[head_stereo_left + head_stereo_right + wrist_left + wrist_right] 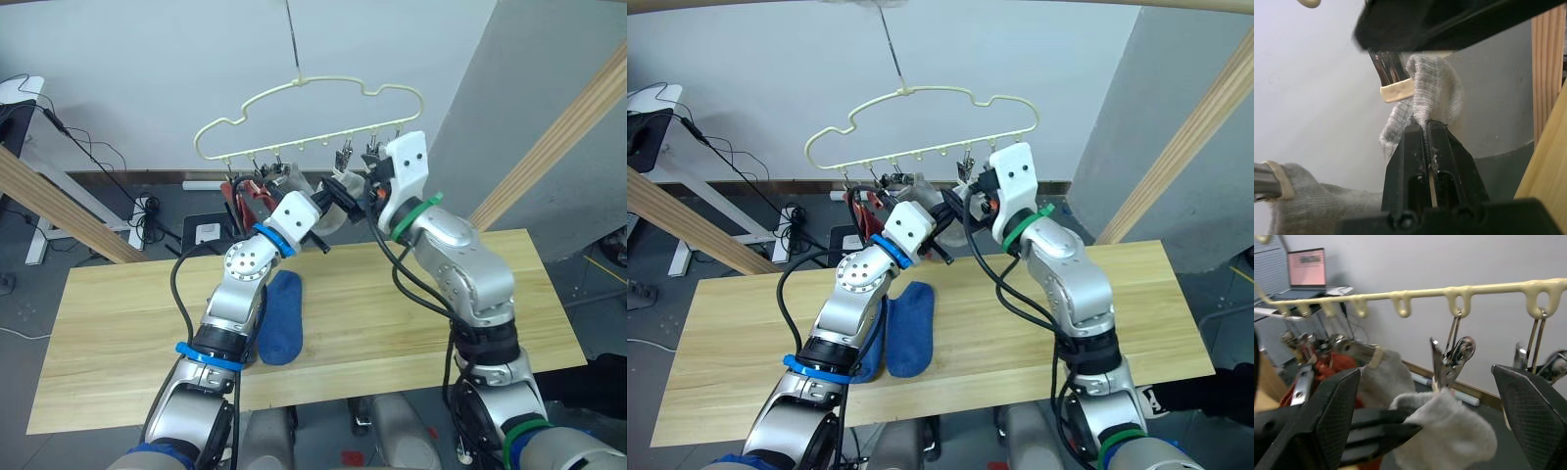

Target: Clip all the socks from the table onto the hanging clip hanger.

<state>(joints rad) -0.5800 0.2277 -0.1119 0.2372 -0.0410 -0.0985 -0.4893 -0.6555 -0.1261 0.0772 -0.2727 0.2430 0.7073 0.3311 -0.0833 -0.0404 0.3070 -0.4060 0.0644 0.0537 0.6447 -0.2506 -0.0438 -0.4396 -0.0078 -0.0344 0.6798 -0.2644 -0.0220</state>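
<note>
The pale yellow clip hanger [312, 103] hangs on a hook above the table's [411, 323] far edge. Two rust red socks [255, 196] and one light grey sock [1382, 372] hang from its clips. My left gripper [1425, 128] is shut on a second light grey sock [1426, 95], its top already caught in a metal clip [1449, 360]. My right gripper [1435, 416] stands wide open around that clip and the sock's top. Two blue socks [911, 328] lie side by side on the table below my left arm.
Slanted wooden beams cross the left [59, 215] and right [554, 142] of the scene. Behind the table are a grey wall, floor cables and a power strip [145, 211]. A laptop [1305, 269] sits on a desk at the far left.
</note>
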